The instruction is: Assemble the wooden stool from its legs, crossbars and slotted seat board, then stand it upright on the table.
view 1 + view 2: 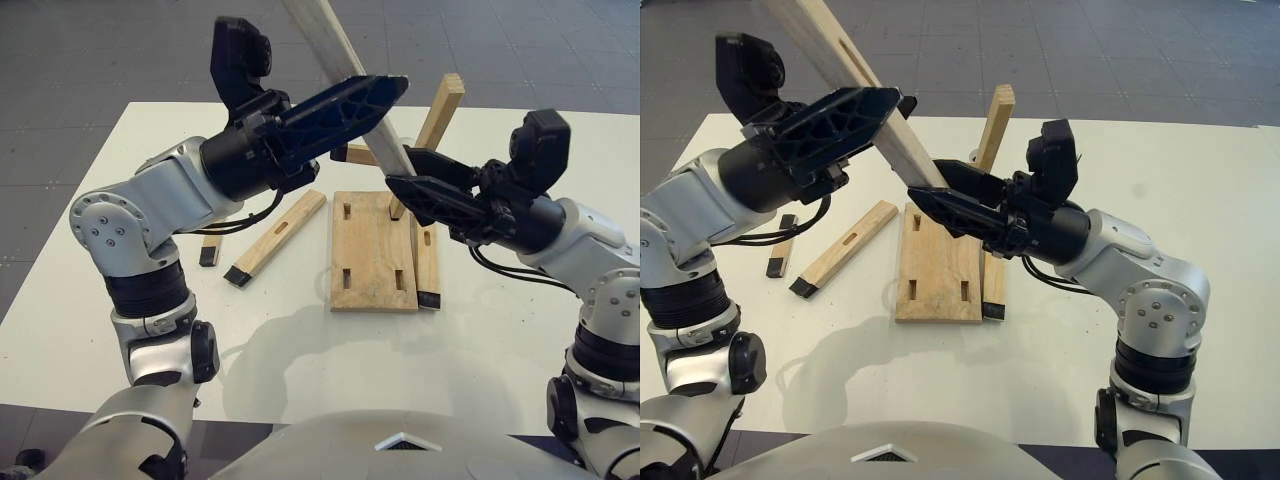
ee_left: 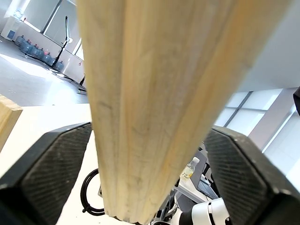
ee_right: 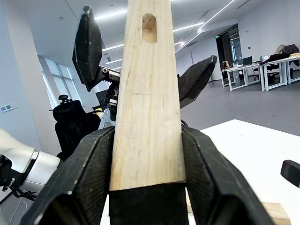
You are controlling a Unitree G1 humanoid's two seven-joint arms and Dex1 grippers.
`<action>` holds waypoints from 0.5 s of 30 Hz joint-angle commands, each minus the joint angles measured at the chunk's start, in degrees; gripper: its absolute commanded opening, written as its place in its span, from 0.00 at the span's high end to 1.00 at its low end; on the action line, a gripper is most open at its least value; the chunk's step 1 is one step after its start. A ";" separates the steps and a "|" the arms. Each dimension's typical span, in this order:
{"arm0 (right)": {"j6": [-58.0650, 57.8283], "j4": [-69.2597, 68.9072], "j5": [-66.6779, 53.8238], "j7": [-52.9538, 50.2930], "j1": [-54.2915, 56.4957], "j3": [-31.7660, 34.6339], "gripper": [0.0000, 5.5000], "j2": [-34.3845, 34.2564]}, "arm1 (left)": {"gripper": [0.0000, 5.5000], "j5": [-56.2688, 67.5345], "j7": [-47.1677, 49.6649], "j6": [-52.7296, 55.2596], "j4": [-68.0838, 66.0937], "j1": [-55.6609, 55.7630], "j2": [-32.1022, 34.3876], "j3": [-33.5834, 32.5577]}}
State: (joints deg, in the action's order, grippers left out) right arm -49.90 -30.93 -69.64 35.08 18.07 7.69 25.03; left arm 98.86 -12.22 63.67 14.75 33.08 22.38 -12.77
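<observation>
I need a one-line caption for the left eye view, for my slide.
The left hand and right hand hold one wooden leg tilted above the slotted seat board.

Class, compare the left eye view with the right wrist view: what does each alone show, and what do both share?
Left eye view: the seat board with its slots, loose legs beside it, another leg standing at its far side. Right wrist view: the black end cap of the held leg, an office with desks. Both: that leg, gripped by the left gripper and right gripper.
</observation>
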 commanded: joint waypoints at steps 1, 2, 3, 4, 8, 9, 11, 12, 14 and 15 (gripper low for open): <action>0.97 -0.87 -0.15 -0.12 -0.21 -0.52 0.62 0.64 | 0.33 0.17 -1.18 -1.08 0.10 -0.92 1.93 1.37; 1.04 -0.96 -0.16 -0.13 -0.35 -0.54 0.62 0.75 | 0.36 0.37 -1.46 -1.38 0.12 -1.05 2.23 1.53; 1.09 -0.88 -0.15 0.00 -0.41 -0.55 0.62 0.86 | 0.38 0.14 -1.74 -1.63 0.12 -1.19 2.57 1.74; 1.14 -0.81 -0.23 0.12 -0.50 -0.54 0.62 0.94 | 0.42 -0.06 -1.97 -1.85 0.08 -1.32 2.85 1.97; 1.20 -0.74 -0.37 1.20 -1.30 -0.81 0.62 1.60 | 0.53 0.68 -2.18 -2.96 -0.07 -1.44 3.13 2.50; 1.26 -0.63 -0.25 1.41 -1.42 -0.89 0.62 1.75 | 0.57 0.60 -2.49 -3.02 0.04 -1.57 3.32 2.71; 1.36 -0.45 -0.12 1.99 -1.49 -1.07 0.62 2.08 | 0.59 0.16 -2.61 -3.26 -0.10 -1.68 3.58 3.12; 1.41 -0.46 -0.06 2.19 -1.53 -1.17 0.62 2.19 | 0.59 0.25 -2.76 -3.30 0.02 -1.79 3.73 3.31; 1.54 -0.33 0.11 2.48 -1.46 -1.40 0.62 2.34 | 0.59 0.80 -3.58 -3.06 0.47 -2.11 4.29 3.69; 1.57 -0.15 0.05 2.55 -1.36 -1.48 0.62 2.41 | 0.59 0.75 -3.73 -3.21 0.52 -2.19 4.45 3.79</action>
State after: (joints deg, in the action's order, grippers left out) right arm -48.63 -30.92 -69.90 36.85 16.15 6.80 26.70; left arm 98.81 -15.29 60.37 14.90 31.46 26.02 -9.58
